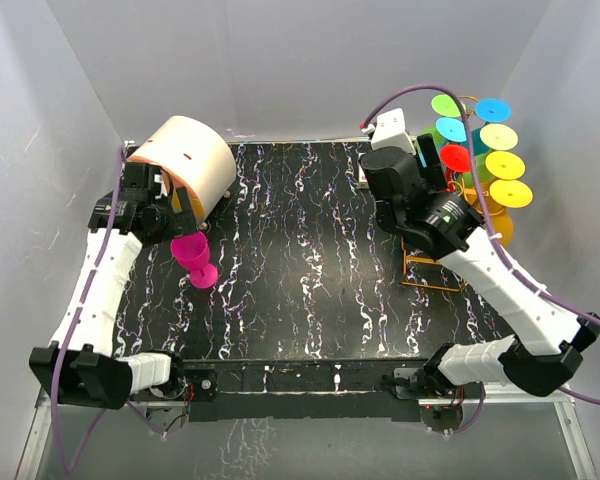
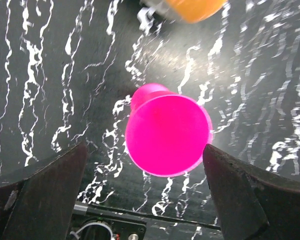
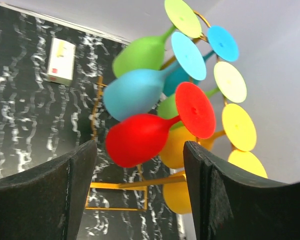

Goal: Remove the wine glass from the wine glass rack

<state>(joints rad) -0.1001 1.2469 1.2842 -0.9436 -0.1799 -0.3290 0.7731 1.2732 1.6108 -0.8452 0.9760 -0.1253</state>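
The orange-gold wire rack (image 1: 426, 272) stands at the right of the table and also shows in the right wrist view (image 3: 121, 184). Several coloured wine glasses hang on it, feet up. My right gripper (image 1: 435, 172) is open at the rack. In its wrist view the gripper (image 3: 140, 147) has a finger on each side of the red glass (image 3: 137, 140), which hangs on the rack, and grips nothing. A pink glass (image 1: 195, 260) is on the table at the left. My left gripper (image 1: 178, 235) is open just above it, the pink glass (image 2: 168, 135) between the spread fingers, untouched.
A round cream-and-orange drum (image 1: 187, 163) lies at the back left, close behind the left gripper. A small white box (image 3: 60, 61) sits on the table left of the rack. White walls close in both sides and the back.
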